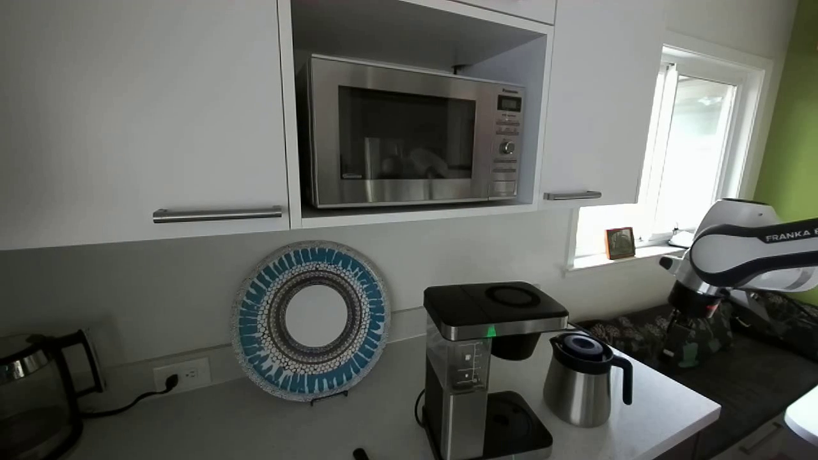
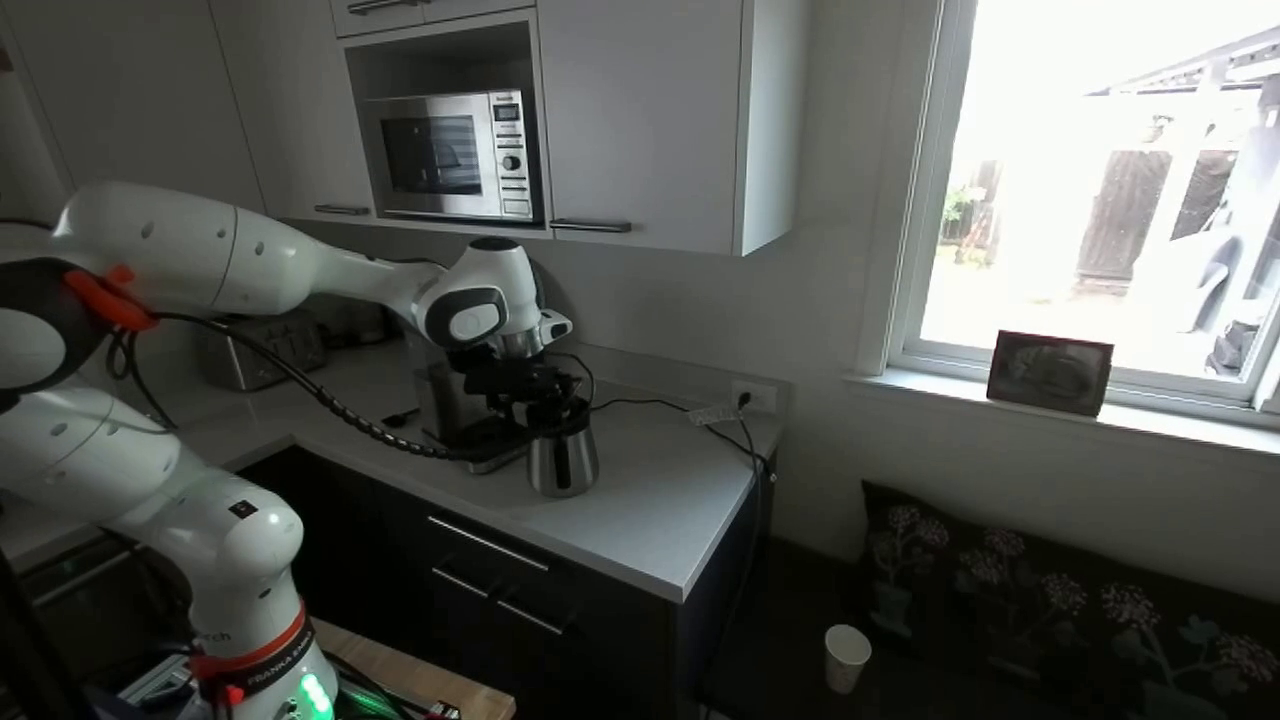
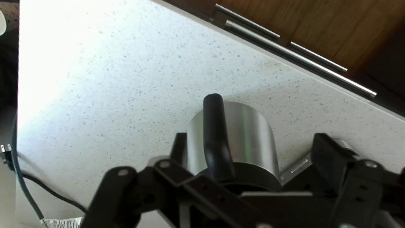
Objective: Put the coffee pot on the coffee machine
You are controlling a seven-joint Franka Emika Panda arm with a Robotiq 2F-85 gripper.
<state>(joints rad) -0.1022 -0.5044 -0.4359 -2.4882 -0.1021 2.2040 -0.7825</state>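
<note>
The coffee pot point(image 1: 580, 390), steel with a black lid and black handle, stands upright on the counter beside the coffee machine point(image 1: 470, 383). The machine has a black top, silver column and dark base plate. In an exterior view the pot point(image 2: 563, 462) is partly behind my gripper point(image 2: 530, 392), and the machine point(image 2: 445, 400) is largely hidden by the arm. In the wrist view my gripper point(image 3: 251, 139) is wide open. The pot point(image 3: 250, 133) shows between and beyond the fingers, its handle towards the counter's front edge. The machine's base edge point(image 3: 295, 168) lies beside it. Nothing is held.
The counter's front edge point(image 3: 319, 76) has drawer handles below it. Cables point(image 2: 640, 402) lie towards the wall. A round blue-patterned plate point(image 1: 374, 313) leans at the back. A glass kettle point(image 1: 38, 396) stands at the far end. The microwave point(image 1: 415, 134) sits above in the cabinet.
</note>
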